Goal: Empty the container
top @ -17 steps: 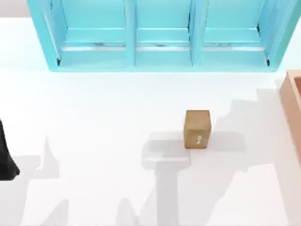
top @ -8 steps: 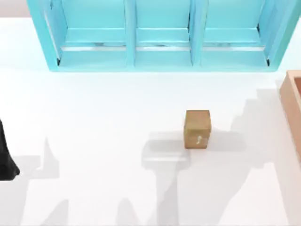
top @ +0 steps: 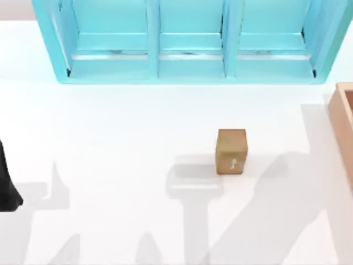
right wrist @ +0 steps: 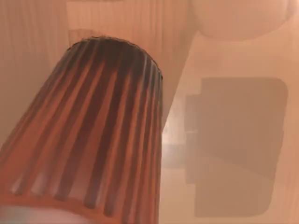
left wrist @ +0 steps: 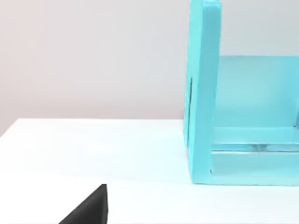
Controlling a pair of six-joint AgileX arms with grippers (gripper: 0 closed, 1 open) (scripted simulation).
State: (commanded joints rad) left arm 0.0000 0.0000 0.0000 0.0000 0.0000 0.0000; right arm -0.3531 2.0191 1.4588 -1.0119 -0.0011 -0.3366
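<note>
- At the right edge of the top view, the container (top: 337,127), a tan-orange wooden bin cut off by the frame, with only its near wall and a sliver of darker inside in sight.
- Inside the bin, as the right wrist view looks down: a ribbed, fluted cup (right wrist: 93,126) with dark and orange stripes, close under the camera, and a pale rounded thing (right wrist: 238,18) in the upper right of the frame. Not yet emptied, then, by the look of it.
- Just changed: only the shadows on the white table (top: 110,138). Stepped and blocky near the bin half a second ago, now stretched into a long diagonal band across the lower right of the top view.
- Read as a sign of the right arm swinging over the bin, most likely toward a pick of the ribbed cup.
- Grip of the right gripper: cannot tell, whether released or grasping.
- Unmoved over the last second: the small brown cube (top: 231,150) at centre right of the top view, well apart from the bin, and the turquoise shelf (top: 187,69) along the top of the frame.
- Parked at the lower left edge of the top view, the left arm (top: 6,185), same place as before; a dark wedge (left wrist: 88,210) low in the left wrist view, grip state impossible to tell.
- Ahead, as a judgement: at least two things left to lift out before the job counts as done.
</note>
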